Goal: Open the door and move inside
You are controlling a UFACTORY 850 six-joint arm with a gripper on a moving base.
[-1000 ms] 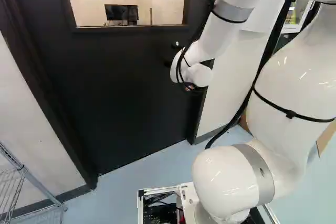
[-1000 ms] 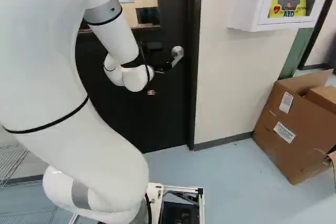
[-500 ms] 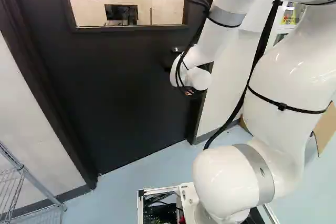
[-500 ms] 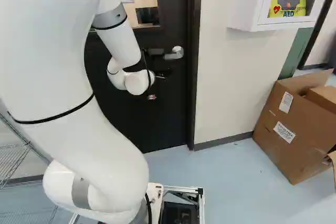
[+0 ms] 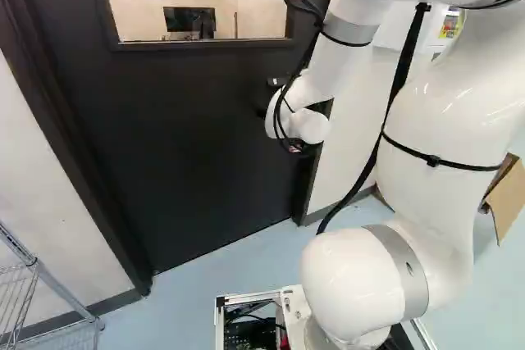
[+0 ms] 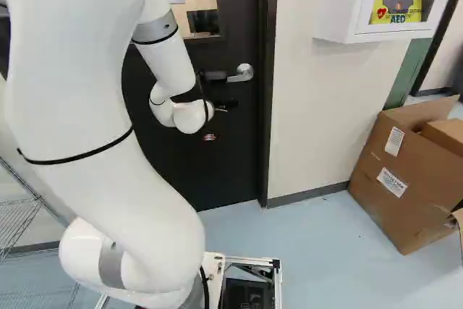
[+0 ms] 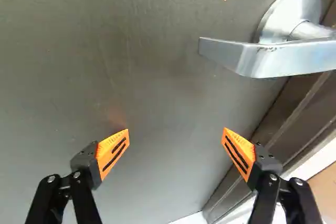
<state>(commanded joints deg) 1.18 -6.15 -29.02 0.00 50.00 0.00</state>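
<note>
The black hand with orange-padded fingers (image 7: 176, 130) is spread open with nothing between its fingers; the silver metal lever handle (image 7: 262, 59) lies ahead and off to one side, toward the dark door frame (image 6: 268, 106), clear of both pads; the dark door with a glass window (image 5: 180, 137) looks shut; the step in hand seems to be lining up with the lever; next calls for shifting up and toward the frame, then meeting the lever and turning it down before pushing or pulling.
</note>
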